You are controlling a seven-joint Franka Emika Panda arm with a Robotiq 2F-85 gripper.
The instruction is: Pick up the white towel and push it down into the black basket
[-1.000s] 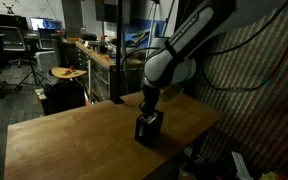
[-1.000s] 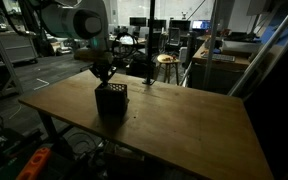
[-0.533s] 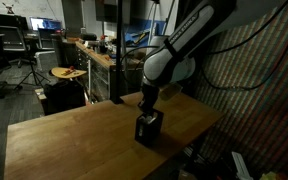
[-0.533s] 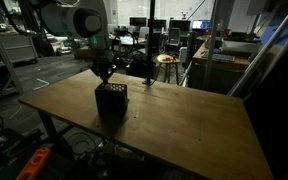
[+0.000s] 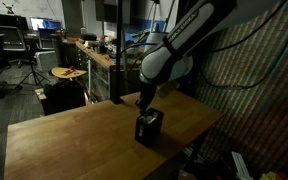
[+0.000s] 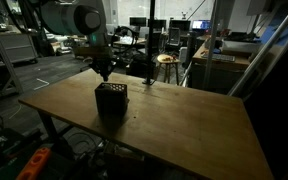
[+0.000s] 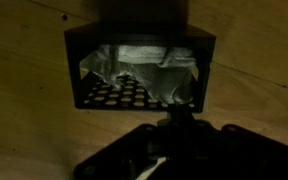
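Since the earlier frame the arm has drawn slightly up and away from the basket, so the gripper [image 5: 141, 103] now hangs just above the rim instead of reaching down to it. The black basket [image 5: 149, 128] has not shifted on the wooden table [image 5: 74, 135]. It stands upright with its open mouth facing up. In an exterior view the gripper [image 6: 103, 74] is poised over the far left corner of the basket [image 6: 111, 98], apart from it. The wrist view looks straight down into the basket [image 7: 84, 42]. There the white towel [image 7: 149, 62] lies crumpled inside in a loose bundle with no clear long axis, bunched toward the right and the far wall. It leaves part of a dotted, perforated wall bare at the near left. The gripper [image 7: 174, 118] shows as a dark shape at the near edge of that view, its jaws clenched together with nothing between them. The scene is dim. In both exterior views the basket sits close to one side edge of the table [image 6: 184, 120], with a broad stretch of bare wood on its other side.
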